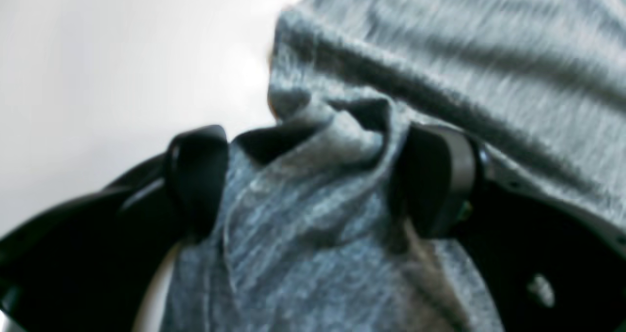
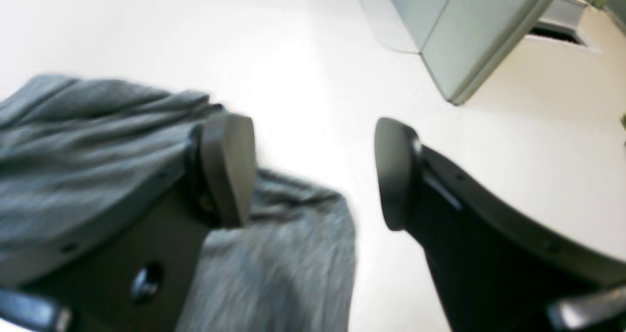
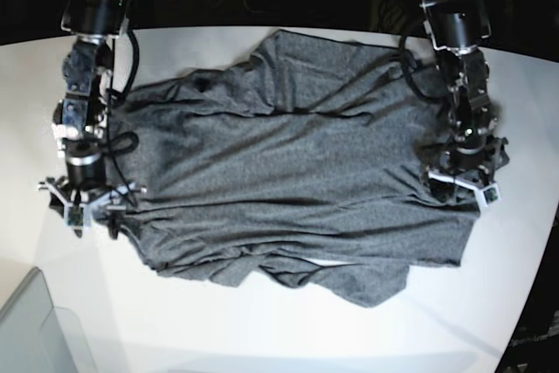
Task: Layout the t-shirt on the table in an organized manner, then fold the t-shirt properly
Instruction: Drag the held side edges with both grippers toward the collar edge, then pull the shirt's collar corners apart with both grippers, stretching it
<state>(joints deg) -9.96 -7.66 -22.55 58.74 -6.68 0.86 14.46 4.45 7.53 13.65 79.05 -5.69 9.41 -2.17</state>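
The t-shirt (image 3: 288, 172) lies spread across the middle of the table (image 3: 489, 303) in the base view, mostly flat but rumpled, with long creases running side to side and a bunched, uneven edge at the lower middle of the frame. It looks roughly laid out but not yet tidy, so the step in hand appears to be smoothing it before any fold.

The left gripper (image 1: 313, 175) sits at the shirt's right edge in the base view. In its wrist view the jaws stand wide with a thick bunch of cloth filling the gap between them, touching both pads. Whether they truly pinch the bunch or only straddle it cannot be told.

The right gripper (image 2: 315, 170) is at the shirt's left edge in the base view. Its jaws are spread, with bare table between them; one finger (image 2: 227, 170) overlaps the cloth edge, and nothing is held.

To do this step well, each gripper should take a thin single edge, not a wad, and both should draw outward evenly and low. Lifting high would likely drag in fresh folds. A bin (image 2: 469, 33) corner stands well apart.
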